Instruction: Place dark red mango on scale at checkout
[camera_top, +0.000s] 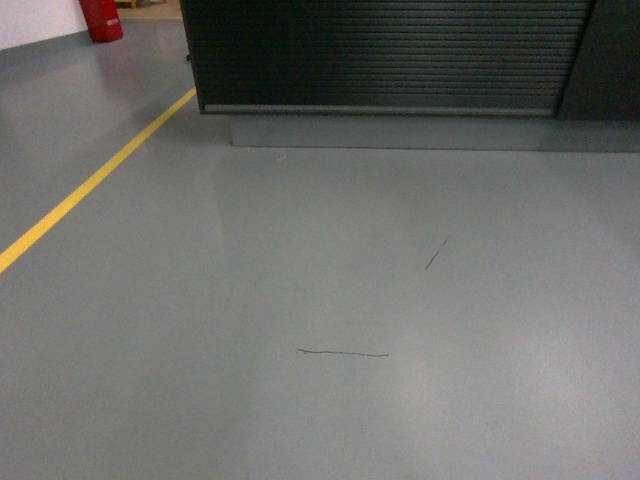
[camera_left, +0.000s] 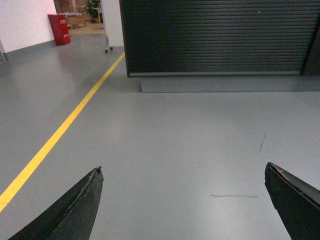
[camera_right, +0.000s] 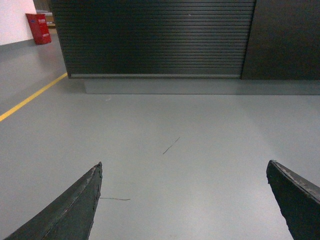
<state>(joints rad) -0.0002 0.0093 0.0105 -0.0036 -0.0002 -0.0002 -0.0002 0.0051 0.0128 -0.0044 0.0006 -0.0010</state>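
The checkout (camera_top: 390, 55) fills the top of the head view as a black counter front with horizontal ribs; it also shows ahead as the checkout (camera_left: 215, 37) in the left wrist view and the checkout (camera_right: 155, 37) in the right wrist view. Its top is out of view. The dark red mango and the scale are out of view. My left gripper (camera_left: 183, 169) is open over bare grey floor, nothing between its fingers. My right gripper (camera_right: 184, 163) is open too, empty, pointing toward the counter. Neither gripper shows in the head view.
A yellow floor line (camera_top: 90, 190) runs diagonally on the left toward the counter's left corner. A red bin (camera_top: 101, 18) stands at the far left by a white wall. A grey plinth (camera_top: 430, 132) runs under the counter. Dark scuff marks (camera_top: 342, 353) lie on the floor.
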